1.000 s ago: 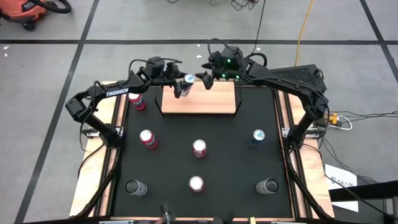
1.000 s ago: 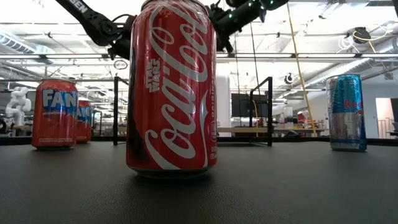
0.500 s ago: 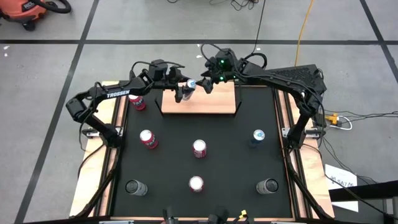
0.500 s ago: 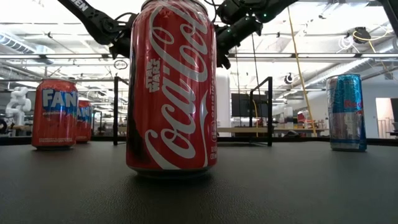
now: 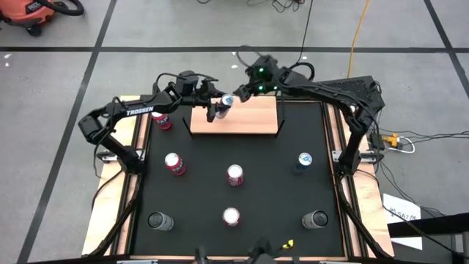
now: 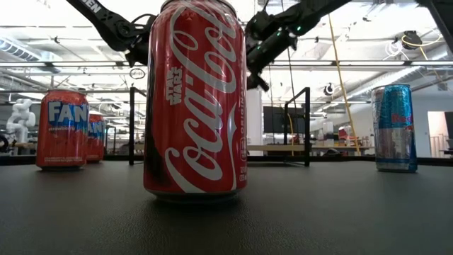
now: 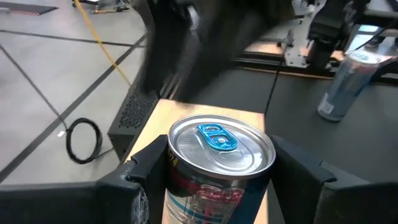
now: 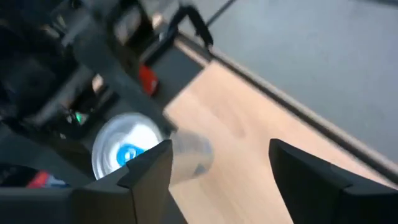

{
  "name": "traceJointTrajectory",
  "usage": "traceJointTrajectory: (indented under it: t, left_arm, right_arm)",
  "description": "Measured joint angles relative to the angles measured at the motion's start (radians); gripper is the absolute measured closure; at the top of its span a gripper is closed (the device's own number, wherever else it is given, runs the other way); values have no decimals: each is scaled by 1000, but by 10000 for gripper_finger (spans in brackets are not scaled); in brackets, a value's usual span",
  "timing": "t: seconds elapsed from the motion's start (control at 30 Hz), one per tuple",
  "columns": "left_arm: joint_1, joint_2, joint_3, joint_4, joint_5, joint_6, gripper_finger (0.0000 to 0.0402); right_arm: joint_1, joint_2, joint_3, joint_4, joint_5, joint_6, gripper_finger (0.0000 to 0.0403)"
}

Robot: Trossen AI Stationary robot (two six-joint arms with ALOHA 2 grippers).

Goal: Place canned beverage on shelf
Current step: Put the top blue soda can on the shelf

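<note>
Can (image 7: 221, 163) stands upright, clamped in the left claw (image 5: 215, 105) above the shelf (image 5: 253, 117), just beside the right claw (image 5: 236, 96), fingers apart.

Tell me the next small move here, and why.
Probably pass the can to the right claw. The left claw grips it upright above the wood board, not yet resting there, while the right claw, open, hovers close beside it and should move in to take hold of it.

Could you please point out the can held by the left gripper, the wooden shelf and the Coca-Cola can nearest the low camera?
Held can (image 7: 221, 146): left wrist view, on its silver lid.
Shelf (image 5: 253, 117): high view, bare wooden board.
Coca-Cola can (image 6: 195, 99): low view, its red side.
</note>
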Motion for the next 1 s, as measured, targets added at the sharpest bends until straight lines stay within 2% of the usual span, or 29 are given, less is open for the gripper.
traceJointTrajectory:
  t: [0.33,0.5,0.63,0.73,1.0]
  left_arm:
    - [0,0,-1,-88,-79,30,187]
    - [-5,1,-1,-107,-217,32,187]
    - [-17,1,-1,-109,-224,44,187]
    - [-39,1,0,-106,-246,112,187]
    - [-144,1,0,-87,-435,269,187]
  right_arm:
    - [32,42,-3,40,1,-19,160]
    - [35,14,0,70,-33,-4,160]
    - [30,9,-1,90,-21,15,157]
    - [30,6,-1,102,-20,55,139]
    - [41,20,-1,93,8,116,57]
